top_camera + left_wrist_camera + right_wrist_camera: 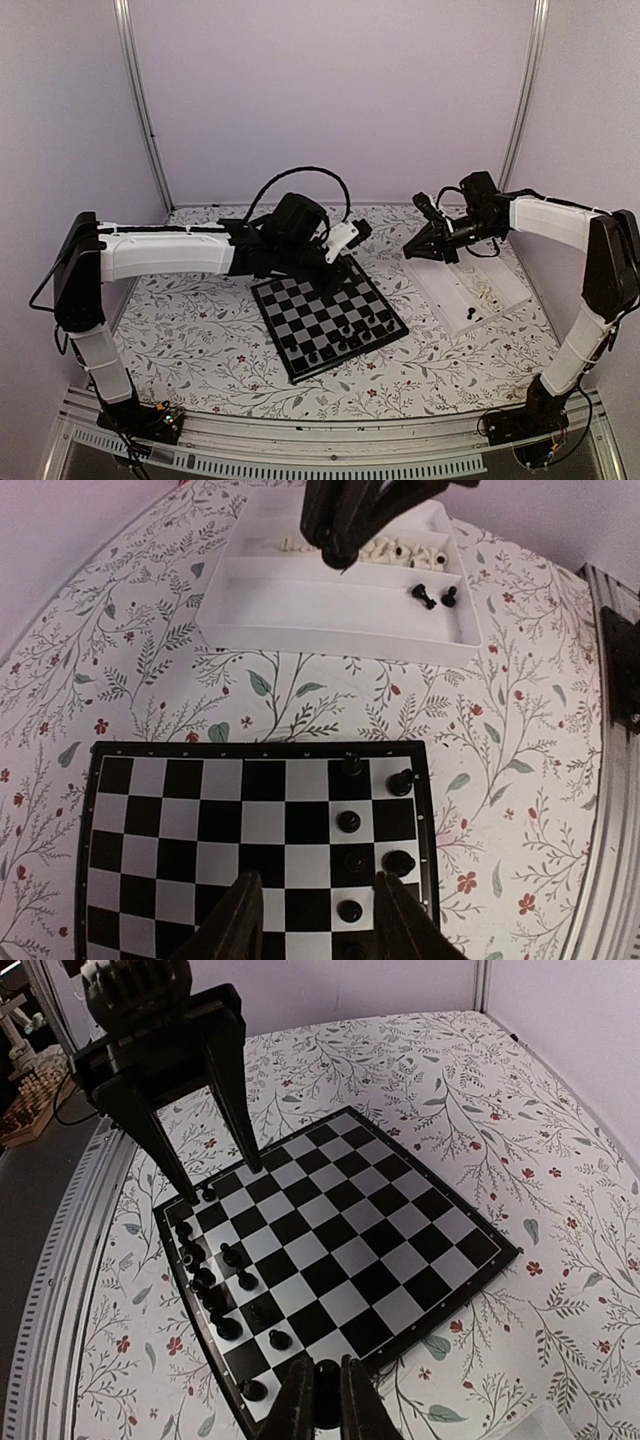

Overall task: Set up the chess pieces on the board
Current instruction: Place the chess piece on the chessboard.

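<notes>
the board (330,318) is black and grey checks with a dark border. black chess pieces (230,1256) sit along its 5 o'clock edge in the top view, all on a white cloth (200,330) printed with grey-green vines and tiny red flowers. at the board's 3 o'clock there's a white tray (330,630) holding cream chess pieces (400,552) plus a couple of black ones, the walls (330,90) are pale lilac, and the arms (160,255) are white with black joints.

A table (200,330) covered in white cloth printed with grey leafy sprigs and small red flowers. A flat square chessboard of black and grey checks (300,322) lies near its middle. A white rectangular plastic tray (450,295) lies apart, to the right.
</notes>
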